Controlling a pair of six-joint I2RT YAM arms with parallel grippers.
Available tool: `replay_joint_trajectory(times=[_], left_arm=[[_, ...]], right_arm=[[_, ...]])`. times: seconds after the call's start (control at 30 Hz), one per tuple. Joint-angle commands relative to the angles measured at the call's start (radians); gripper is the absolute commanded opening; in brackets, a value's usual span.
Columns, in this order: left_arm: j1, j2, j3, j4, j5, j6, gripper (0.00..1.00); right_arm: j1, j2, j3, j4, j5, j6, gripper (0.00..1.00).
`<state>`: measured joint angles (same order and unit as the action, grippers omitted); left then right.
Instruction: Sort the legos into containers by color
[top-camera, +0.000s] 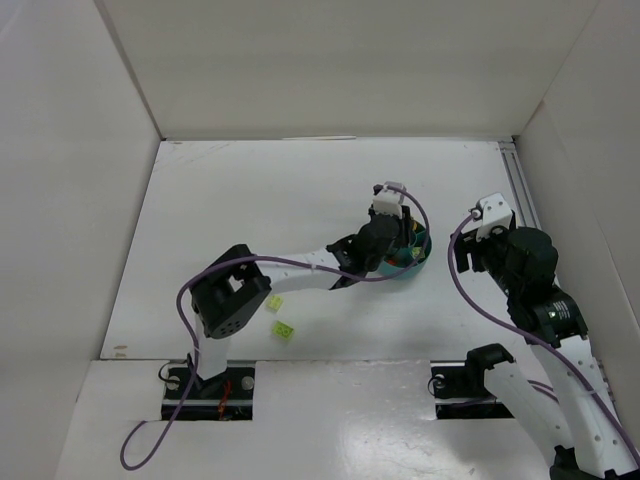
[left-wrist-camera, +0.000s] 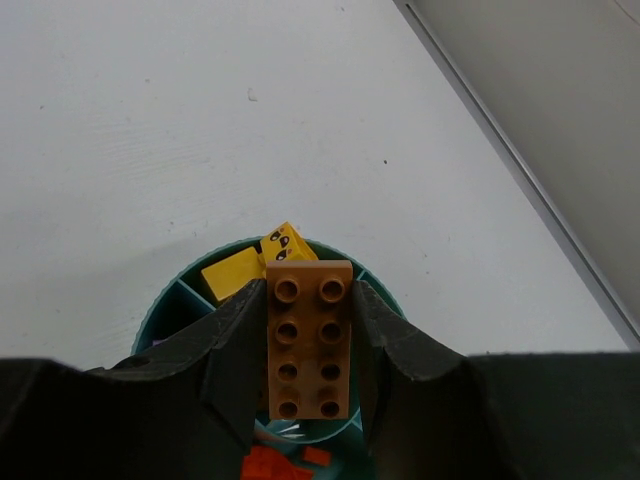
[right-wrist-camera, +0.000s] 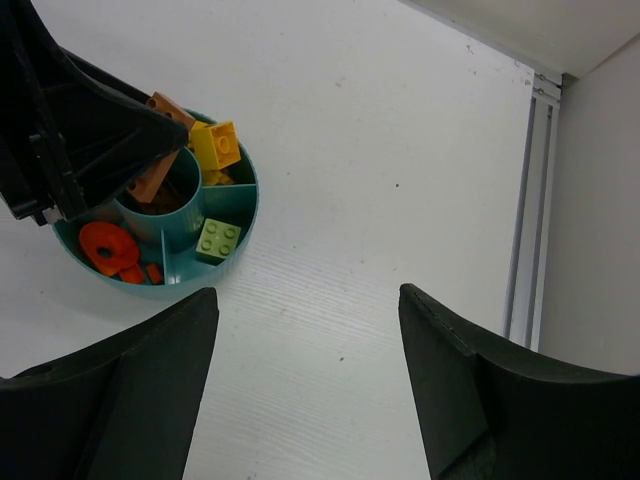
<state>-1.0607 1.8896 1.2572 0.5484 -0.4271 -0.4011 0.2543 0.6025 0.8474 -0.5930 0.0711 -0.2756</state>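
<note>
One brown brick (left-wrist-camera: 308, 345), long and eight-studded, is hanging over the teal bowl (right-wrist-camera: 240, 235), and its length is posing the main risk. In the right wrist view it is slanting down toward the central cup (right-wrist-camera: 185, 215). If it is let go while leaning like that, it is likely to catch on the cup's wall and tip into the next compartment, where the yellow bricks (left-wrist-camera: 232, 272) are piling up just past its far end. The dark fingers are also sitting close to the rim, so a low or sideways move is risking a nudge that slides the light bowl across the surface (top-camera: 250, 200).

The left tool (left-wrist-camera: 308, 350) is pinching the brown brick by its long sides, jaws drawn in snugly against it. The right tool (right-wrist-camera: 305, 380) is standing spread wide beside the bowl, gripping nothing and touching nothing. Two lime green bricks (top-camera: 285, 329) are lying loose on the surface near the left arm, well apart from the bowl.
</note>
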Motion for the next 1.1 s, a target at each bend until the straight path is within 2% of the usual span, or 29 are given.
replay_joint_trajectory(times=[0.0,0.1,0.23,0.33,0.4,0.47,0.57,0.7,0.8,0.83,0.87,0.93,0.97,1.0,1.03,1.07], left_arm=[[-0.007,-0.007,0.025,0.104,-0.024,-0.007,0.22],[-0.018,0.011,0.025,0.114,-0.067,-0.007,0.23],[-0.051,0.011,0.016,0.139,-0.145,0.031,0.35],[-0.051,0.011,0.005,0.139,-0.154,0.045,0.35],[-0.051,0.011,-0.008,0.139,-0.139,0.045,0.39],[-0.061,-0.001,-0.019,0.139,-0.139,0.045,0.50],[-0.070,-0.040,-0.059,0.159,-0.174,0.042,0.60],[-0.070,-0.102,-0.084,0.159,-0.200,0.042,0.67],[-0.070,-0.213,-0.134,0.119,-0.255,0.021,0.68],[-0.070,-0.249,-0.149,0.104,-0.271,0.021,0.79],[-0.070,-0.326,-0.174,0.078,-0.282,-0.014,0.86],[-0.018,-0.406,-0.188,-0.097,-0.269,-0.088,0.92],[0.008,-0.479,-0.197,-0.170,-0.237,-0.126,0.98],[0.039,-0.515,-0.197,-0.346,-0.205,-0.177,1.00],[0.098,-0.547,-0.206,-0.431,-0.144,-0.283,1.00],[0.128,-0.578,-0.215,-0.509,-0.116,-0.323,1.00]], right_arm=[[-0.007,-0.006,0.001,0.022,-0.004,0.013,0.78],[-0.007,-0.006,0.001,0.022,-0.004,0.013,0.78],[-0.007,-0.006,0.001,0.022,-0.004,0.013,0.79],[-0.007,-0.006,0.001,0.022,-0.013,0.013,0.79],[-0.007,-0.006,0.001,0.022,-0.013,0.013,0.79],[-0.007,-0.006,0.001,0.031,-0.013,0.013,0.79],[-0.007,-0.006,0.001,0.032,-0.023,0.013,0.80],[-0.007,-0.006,0.001,0.032,-0.060,-0.005,0.81],[-0.007,-0.006,-0.008,0.056,-0.131,-0.031,0.81],[-0.007,-0.006,-0.008,0.065,-0.155,-0.031,0.81],[-0.007,-0.006,-0.019,0.082,-0.190,-0.060,0.81],[-0.007,0.014,-0.028,0.113,-0.331,-0.085,0.81],[0.002,0.043,-0.028,0.123,-0.381,-0.109,0.81],[0.017,0.061,-0.028,0.124,-0.416,-0.122,0.82],[0.045,0.083,-0.037,0.139,-0.439,-0.122,0.82],[0.139,0.106,-0.038,0.159,-0.439,-0.122,0.82]])
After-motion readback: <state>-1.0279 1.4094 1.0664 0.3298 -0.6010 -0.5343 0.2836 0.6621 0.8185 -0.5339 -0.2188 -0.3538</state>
